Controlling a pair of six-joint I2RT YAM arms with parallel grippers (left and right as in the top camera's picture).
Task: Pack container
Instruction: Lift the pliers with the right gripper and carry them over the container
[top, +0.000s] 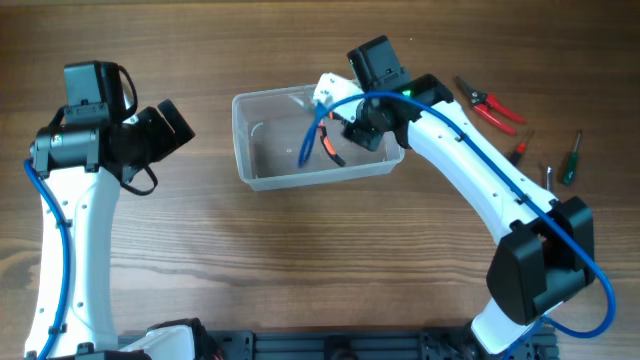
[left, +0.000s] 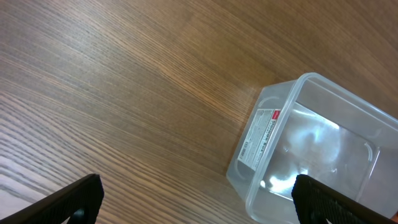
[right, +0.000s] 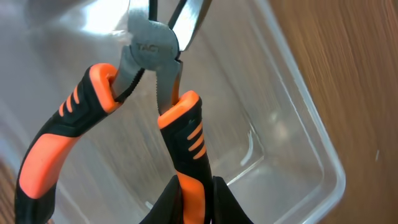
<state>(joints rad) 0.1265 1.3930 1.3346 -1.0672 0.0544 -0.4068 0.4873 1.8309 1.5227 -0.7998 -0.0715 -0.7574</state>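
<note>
The wooden table (top: 300, 260) shows a fine grain. On its middle lies the container (top: 270, 150), a see-through plastic tub with rounded corners, directly below the right gripper (right: 194, 199). This gripper is clamped on one orange-and-black handle of the pliers (right: 152, 53), which have a grey metal head. The left gripper (top: 172, 122) stands wide apart, near the tub's left end.

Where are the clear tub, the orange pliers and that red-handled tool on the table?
clear tub (top: 300, 180): overhead view, on its near wall.
orange pliers (right: 149, 46): right wrist view, on the metal pivot.
red-handled tool (top: 497, 112): overhead view, on a red handle.
</note>
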